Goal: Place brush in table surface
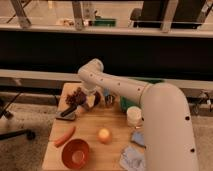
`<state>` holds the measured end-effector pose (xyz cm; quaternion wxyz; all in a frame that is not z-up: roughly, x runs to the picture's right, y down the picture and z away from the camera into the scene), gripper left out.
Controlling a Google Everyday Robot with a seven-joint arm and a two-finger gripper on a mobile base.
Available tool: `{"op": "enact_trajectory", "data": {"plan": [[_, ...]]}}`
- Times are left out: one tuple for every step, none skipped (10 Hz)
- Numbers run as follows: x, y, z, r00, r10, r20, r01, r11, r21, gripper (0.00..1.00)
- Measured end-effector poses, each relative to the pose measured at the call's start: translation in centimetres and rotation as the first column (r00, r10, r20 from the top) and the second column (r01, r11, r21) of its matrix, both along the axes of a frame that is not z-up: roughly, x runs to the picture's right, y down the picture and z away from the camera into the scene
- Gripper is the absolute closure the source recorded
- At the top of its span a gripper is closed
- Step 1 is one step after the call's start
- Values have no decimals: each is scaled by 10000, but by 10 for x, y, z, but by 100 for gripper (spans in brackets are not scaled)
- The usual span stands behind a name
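Dark windows and a railing ran behind the table surface, a light-brown wooden board crowded with odds and ends. I had reached my arm across from the right so that my gripper sat low over the far left part of the board, near a dark reddish cluster that I could not identify. Whether my gripper was open or closed I cannot tell, nor whether the brush was in it; a flat dark object lay just in front of it on the wood, possibly the brush. I judged the low reach was meant for the dark reddish cluster. Nearer the front lay a carrot, a red bowl, an orange fruit, a white cup and a crumpled bluish cloth. A green tray sat behind my arm.
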<state>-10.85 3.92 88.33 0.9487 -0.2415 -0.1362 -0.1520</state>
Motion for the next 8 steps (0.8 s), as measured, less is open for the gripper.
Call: {"op": "enact_trajectory", "data": {"plan": [[0, 0, 1, 10000, -19, -8, 19, 10000, -7, 25], [0, 0, 2, 10000, -37, -21, 37, 10000, -18, 34], [0, 0, 3, 10000, -48, -27, 48, 10000, -10, 40], [0, -1, 4, 10000, -64, -33, 64, 10000, -8, 41], [0, -1, 4, 10000, -71, -40, 71, 10000, -13, 41], [0, -1, 5, 9999, -90, -45, 90, 10000, -12, 41], [0, 0, 5, 9999, -109, -56, 109, 9999, -36, 41], [0, 1, 6, 9999, -130, -72, 130, 9999, -70, 41]]}}
